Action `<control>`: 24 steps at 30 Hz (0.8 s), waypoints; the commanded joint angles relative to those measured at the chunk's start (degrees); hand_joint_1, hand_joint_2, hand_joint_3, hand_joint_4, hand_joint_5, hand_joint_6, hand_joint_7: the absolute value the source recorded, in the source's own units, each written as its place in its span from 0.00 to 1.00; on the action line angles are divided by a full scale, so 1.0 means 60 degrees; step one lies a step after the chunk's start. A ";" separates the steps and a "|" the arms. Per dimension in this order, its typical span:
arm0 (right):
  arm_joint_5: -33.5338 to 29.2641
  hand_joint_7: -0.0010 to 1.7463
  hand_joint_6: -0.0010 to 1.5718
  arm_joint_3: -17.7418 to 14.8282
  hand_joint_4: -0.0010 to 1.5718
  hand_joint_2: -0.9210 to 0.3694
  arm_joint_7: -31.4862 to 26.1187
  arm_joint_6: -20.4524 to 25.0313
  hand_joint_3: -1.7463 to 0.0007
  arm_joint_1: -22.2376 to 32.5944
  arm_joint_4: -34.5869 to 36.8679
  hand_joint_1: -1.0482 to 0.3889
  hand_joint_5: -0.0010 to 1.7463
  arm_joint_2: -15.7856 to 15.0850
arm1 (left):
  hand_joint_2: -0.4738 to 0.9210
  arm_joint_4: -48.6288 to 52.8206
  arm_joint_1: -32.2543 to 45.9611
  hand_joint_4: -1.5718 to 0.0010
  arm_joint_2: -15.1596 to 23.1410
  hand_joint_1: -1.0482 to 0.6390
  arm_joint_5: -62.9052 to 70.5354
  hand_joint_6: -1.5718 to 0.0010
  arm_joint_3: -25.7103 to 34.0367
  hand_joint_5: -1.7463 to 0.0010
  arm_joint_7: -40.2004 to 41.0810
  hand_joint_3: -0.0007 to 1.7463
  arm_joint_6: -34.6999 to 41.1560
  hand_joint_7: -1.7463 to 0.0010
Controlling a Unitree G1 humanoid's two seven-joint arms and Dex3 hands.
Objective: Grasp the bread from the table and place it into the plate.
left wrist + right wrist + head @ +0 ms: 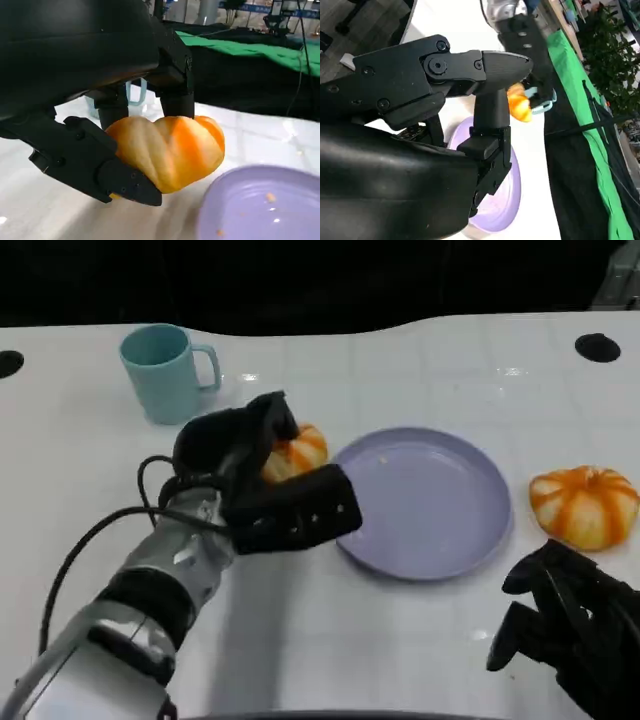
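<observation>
Left hand grips bread just beside the plate rim.

A glossy white counter with faint tile-like grid lines fills the foreground, with bright glints of overhead light on it and a round dark hole near its far right corner. Beyond its curved far edge the background is dark, draped with black cloth and a green cloth. Leafy green plants stand past the green cloth.
</observation>
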 commanded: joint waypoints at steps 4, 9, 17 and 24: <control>0.0026 0.92 0.32 -0.0075 0.41 0.00 0.0036 -0.0093 0.80 -0.0041 0.0064 0.40 1.00 -0.0114 | 0.86 -0.0374 -0.0593 0.43 -0.0301 0.51 0.0165 0.56 -0.0202 0.00 -0.0069 0.33 0.0140 0.24; -0.0005 0.92 0.32 -0.0055 0.42 0.00 0.0050 -0.0125 0.80 -0.0041 0.0076 0.40 1.00 -0.0116 | 0.84 -0.0435 -0.0761 0.43 -0.0526 0.51 0.0332 0.54 -0.0507 0.00 -0.0043 0.34 -0.0157 0.24; -0.0012 0.93 0.31 -0.0018 0.41 0.00 0.0070 -0.0145 0.80 -0.0001 0.0051 0.40 1.00 -0.0103 | 0.82 -0.0296 -0.1106 0.41 -0.1106 0.49 0.0447 0.44 -0.0802 0.00 -0.0198 0.32 -0.0546 0.65; -0.0039 0.93 0.31 0.0020 0.41 0.00 0.0010 -0.0102 0.80 0.0006 -0.0009 0.40 1.00 -0.0107 | 0.84 -0.0075 -0.1394 0.42 -0.1608 0.49 0.0460 0.38 -0.0894 0.00 -0.0614 0.35 -0.0400 0.81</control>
